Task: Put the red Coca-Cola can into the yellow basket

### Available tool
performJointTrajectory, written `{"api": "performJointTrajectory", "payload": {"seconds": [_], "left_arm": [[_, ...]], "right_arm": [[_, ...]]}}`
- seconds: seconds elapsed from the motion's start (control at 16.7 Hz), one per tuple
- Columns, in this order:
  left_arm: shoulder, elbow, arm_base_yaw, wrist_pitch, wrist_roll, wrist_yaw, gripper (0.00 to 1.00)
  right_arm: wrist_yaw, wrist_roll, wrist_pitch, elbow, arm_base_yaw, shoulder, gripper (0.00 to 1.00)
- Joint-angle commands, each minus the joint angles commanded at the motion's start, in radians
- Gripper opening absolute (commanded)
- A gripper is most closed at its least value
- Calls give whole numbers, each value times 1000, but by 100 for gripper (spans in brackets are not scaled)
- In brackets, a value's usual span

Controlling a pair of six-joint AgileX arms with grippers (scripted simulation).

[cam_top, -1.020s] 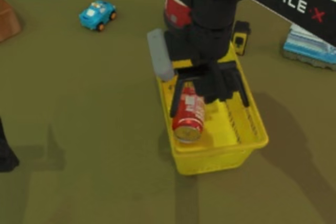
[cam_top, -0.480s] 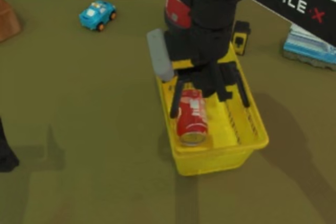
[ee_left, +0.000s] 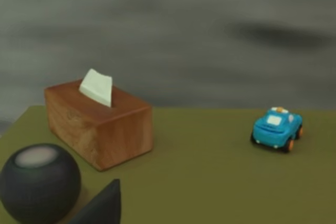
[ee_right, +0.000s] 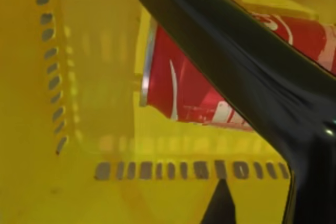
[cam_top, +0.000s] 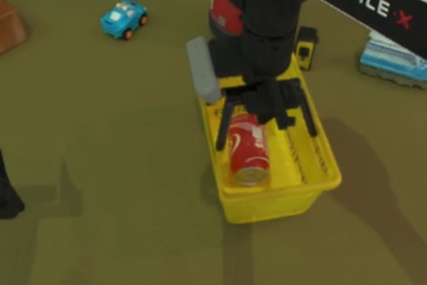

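The red can (cam_top: 249,150) lies on its side inside the yellow basket (cam_top: 325,169). The right gripper (cam_top: 265,113) hangs above it, fingers wide apart, holding nothing. The left arm (cam_top: 8,195) rests at the table's left edge.

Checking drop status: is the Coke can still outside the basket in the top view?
No: the red Coca-Cola can lies on its side inside the yellow basket, below the right gripper.

One Coca-Cola can (cam_top: 248,150), one yellow basket (cam_top: 280,198), one blue toy car (cam_top: 124,19), one tissue box (ee_left: 98,121), one black ball (ee_left: 39,182).
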Motion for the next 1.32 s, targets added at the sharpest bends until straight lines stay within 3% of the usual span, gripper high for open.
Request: {"api": "performJointTrajectory", "payload": {"seconds": [1.32], "left_arm": [[0, 0, 0, 0, 0, 0, 100]], "right_arm": [[0, -4, -18, 18, -3, 5, 0]]}}
